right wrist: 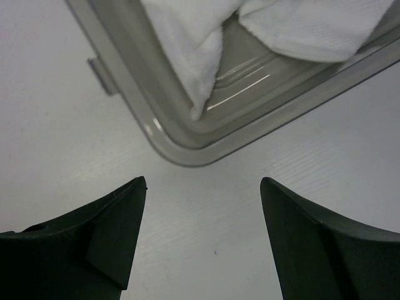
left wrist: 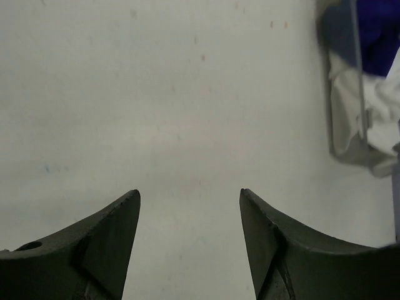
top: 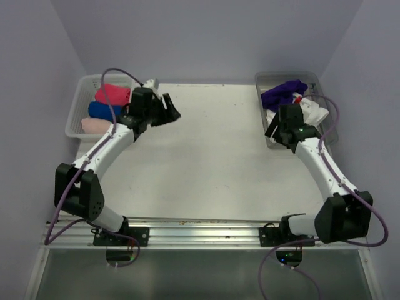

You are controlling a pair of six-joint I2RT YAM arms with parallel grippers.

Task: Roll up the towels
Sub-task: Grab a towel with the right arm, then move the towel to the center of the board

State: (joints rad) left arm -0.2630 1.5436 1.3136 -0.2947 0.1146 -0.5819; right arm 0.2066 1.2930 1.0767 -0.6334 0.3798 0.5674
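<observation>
Top view: white table [top: 212, 156], both arms reaching out from the 6 o'clock edge.

Left gripper [top: 170, 112] is hovering at about 10 o'clock on the table, just beside the white lattice basket [top: 74, 122], and is pointing toward 3 o'clock. Its jaws are standing apart with nothing between them. In the left wrist view the left gripper [left wrist: 190, 194] is showing only bare tabletop in the gap.

The basket is sitting in the 10 o'clock corner and is holding three rolled towels. The hot pink towel [top: 114, 94] is lying at its 12 o'clock end, the blue towel [top: 103, 110] in the middle, and the pale pink towel [top: 95, 125] at its 6 o'clock end. The three are touching one another.

Right gripper [top: 273, 132] is hanging at about 2 o'clock on the table, at the 7 o'clock corner of the grey tray [top: 284, 74]. Its jaws are gaping wide and gripping nothing. In the right wrist view the right gripper [right wrist: 203, 181] is sitting over the table just outside the tray [right wrist: 187, 150] corner, not touching it.

The tray is holding loose, unrolled towels. The purple towel [top: 282, 94] is bunching at its 11 o'clock part. The white towel [top: 312, 114] is crumpling toward 4 o'clock, with folds lying along the tray floor [right wrist: 187, 37]. A small red bit is showing between them; cannot tell what it is.

The left wrist view is also catching the tray [left wrist: 350, 144] at 3 o'clock, with white cloth [left wrist: 375, 106] and purple cloth [left wrist: 381, 31] inside.
</observation>
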